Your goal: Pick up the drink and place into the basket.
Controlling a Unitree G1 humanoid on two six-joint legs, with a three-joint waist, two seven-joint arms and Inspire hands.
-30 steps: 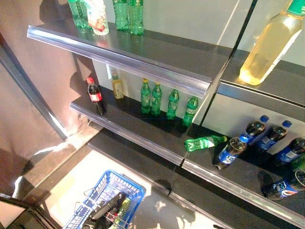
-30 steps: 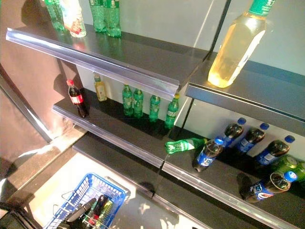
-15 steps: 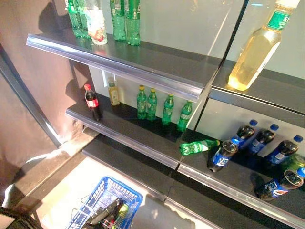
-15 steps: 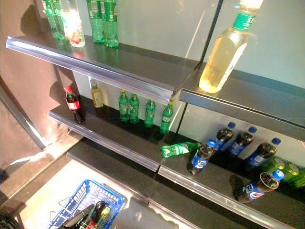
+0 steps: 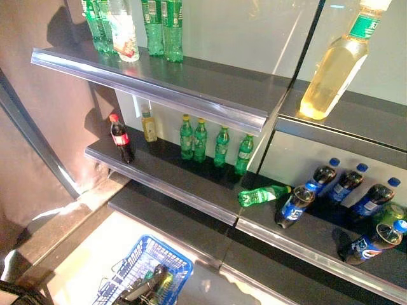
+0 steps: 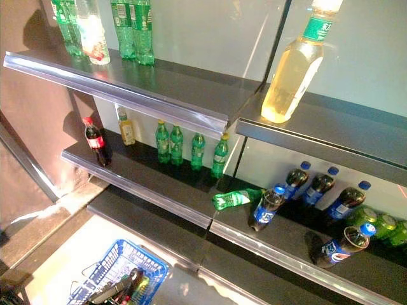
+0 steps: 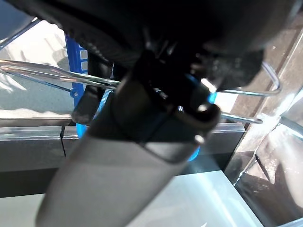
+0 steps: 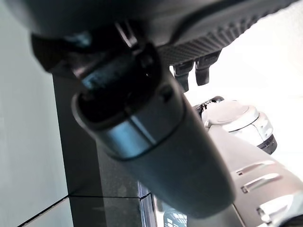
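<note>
Drinks are found on the shelves, none in either hand and all well apart from the fingers of both. A green bottle (image 5: 262,194) lies on its side on the middle shelf (image 5: 172,184), its cap just beside an upright blue-labelled dark bottle (image 5: 294,206). More blue-capped dark bottles (image 5: 343,185) are ranged behind and beside that one, and another stands upright near the shelf's front edge (image 5: 372,243). Four small green bottles (image 5: 200,138) are set upright in a row further along the same shelf, with a small yellow bottle (image 5: 149,125) and a red-capped cola bottle (image 5: 120,138) standing apart from them. A large yellow bottle (image 5: 334,67) is seen on the upper shelf (image 5: 210,86), and several green bottles (image 5: 162,28) at that shelf's far end. A blue basket (image 5: 172,259) is seen low down on the floor before the shelves, with a dark bottle and a green one (image 6: 135,283) lying in it. The left hand (image 7: 156,42) is recorded directly over that basket, with its fingers closed round the wire handles. The right hand (image 8: 142,118) is shown beside a dark shelf upright, with nothing seen in it; its fingers are fully open.
</note>
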